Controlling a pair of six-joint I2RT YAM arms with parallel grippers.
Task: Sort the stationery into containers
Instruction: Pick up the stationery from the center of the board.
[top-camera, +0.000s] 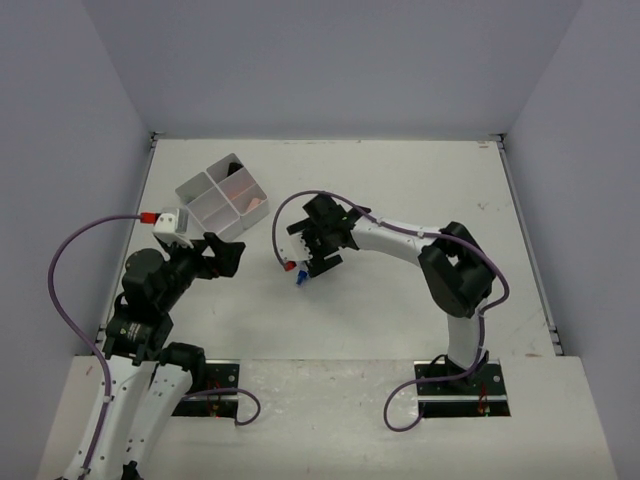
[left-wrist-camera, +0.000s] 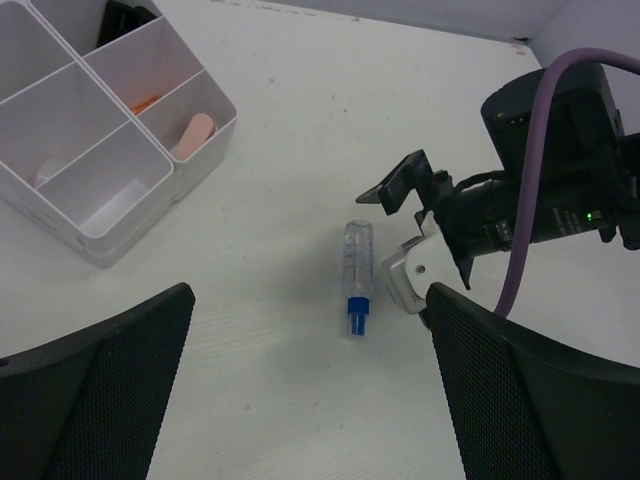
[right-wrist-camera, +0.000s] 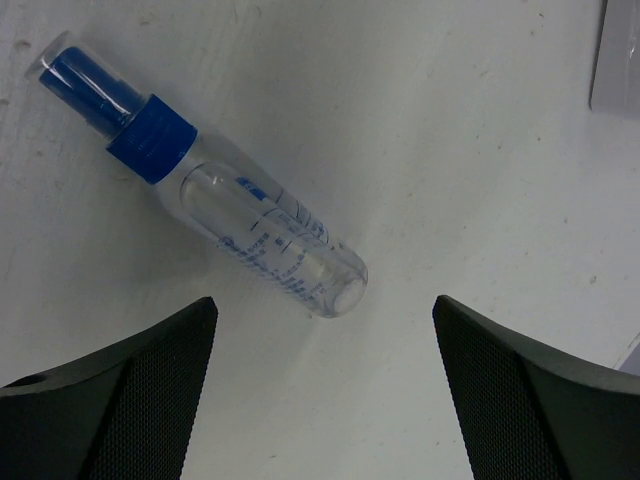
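White table (left-wrist-camera: 300, 120) | bottle (right-wrist-camera: 240, 220) loose | left gripper (left-wrist-camera: 310, 295), right gripper (right-wrist-camera: 325, 305) spread, empty | tray (left-wrist-camera: 100, 245) edge cropped

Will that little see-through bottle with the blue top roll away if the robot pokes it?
Probably yes: the bottle is round and lies on its side on the flat table, so a sideways poke would likely roll it. Its clear body looks smooth, so it may slip. It seems empty, so probably light.

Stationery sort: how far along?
Done: a peach item and an orange item sit in the tray. In hand: nothing; the right gripper hangs open over the blue-capped clear tube lying on the table. Remaining: that tube, the only loose item in view. The left gripper is open too.
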